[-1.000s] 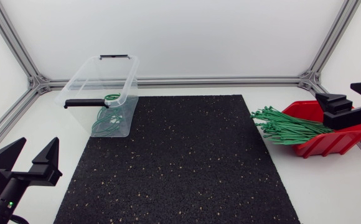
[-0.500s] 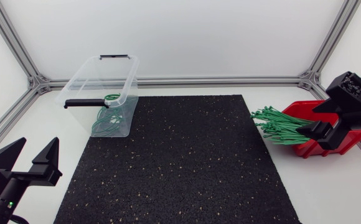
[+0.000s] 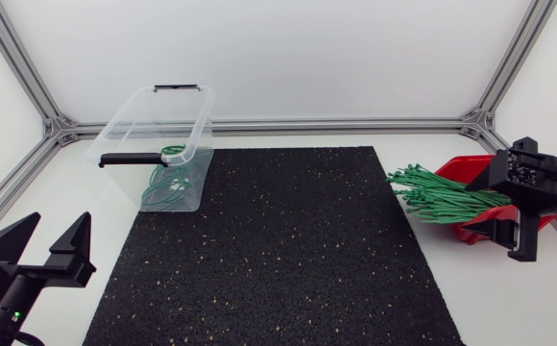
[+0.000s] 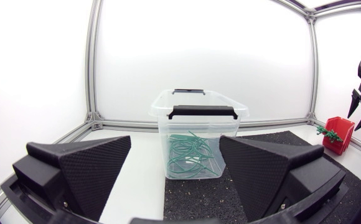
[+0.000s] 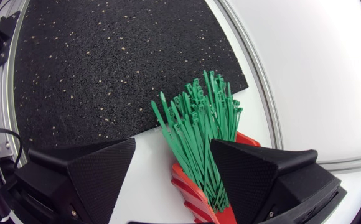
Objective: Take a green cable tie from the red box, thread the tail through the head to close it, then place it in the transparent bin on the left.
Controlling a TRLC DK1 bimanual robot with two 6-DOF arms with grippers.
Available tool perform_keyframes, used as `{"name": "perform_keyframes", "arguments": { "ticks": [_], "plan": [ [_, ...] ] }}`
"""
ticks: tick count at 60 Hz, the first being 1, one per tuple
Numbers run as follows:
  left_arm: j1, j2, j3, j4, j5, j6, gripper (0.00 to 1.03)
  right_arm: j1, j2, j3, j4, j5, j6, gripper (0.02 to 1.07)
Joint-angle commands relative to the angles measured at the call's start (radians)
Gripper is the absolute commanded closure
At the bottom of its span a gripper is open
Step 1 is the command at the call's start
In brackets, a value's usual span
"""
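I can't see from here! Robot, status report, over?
Left gripper open, empty. Right gripper open over ties in red box. None picked yet. Nothing in the way.

A mat (image 3: 278,250) covers the middle of the tabletop (image 3: 528,288). The bin (image 3: 139,120) stands at the mat's far left corner, with looped ties (image 3: 166,185) lying inside it. The box (image 3: 480,231) sits just off the mat's right edge, and a bundle of cable ties (image 3: 442,197) sticks out of it toward the mat. The right end effector (image 3: 511,207) hangs over the box. The left end effector (image 3: 60,219) sits at the near left, facing the bin.
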Motion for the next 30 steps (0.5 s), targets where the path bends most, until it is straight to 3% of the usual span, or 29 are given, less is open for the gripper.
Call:
{"name": "perform_keyframes", "arguments": {
  "ticks": [1, 7, 18, 30],
  "plan": [
    [0.001, -0.002, -0.039, -0.019, 0.005, -0.016, 0.04, 0.014, 0.012, -0.061, 0.034, 0.003, -0.080, 0.22],
    [-0.005, -0.001, -0.040, -0.021, 0.005, -0.016, 0.04, 0.056, 0.010, -0.154, 0.188, 0.076, -0.095, 0.34],
    [-0.013, -0.001, -0.039, -0.021, 0.005, -0.016, 0.04, 0.096, 0.061, -0.148, 0.187, 0.087, -0.095, 0.40],
    [-0.012, -0.001, -0.039, -0.021, 0.005, -0.016, 0.04, 0.138, 0.090, -0.153, 0.195, 0.107, -0.095, 0.62]
  ]
}}
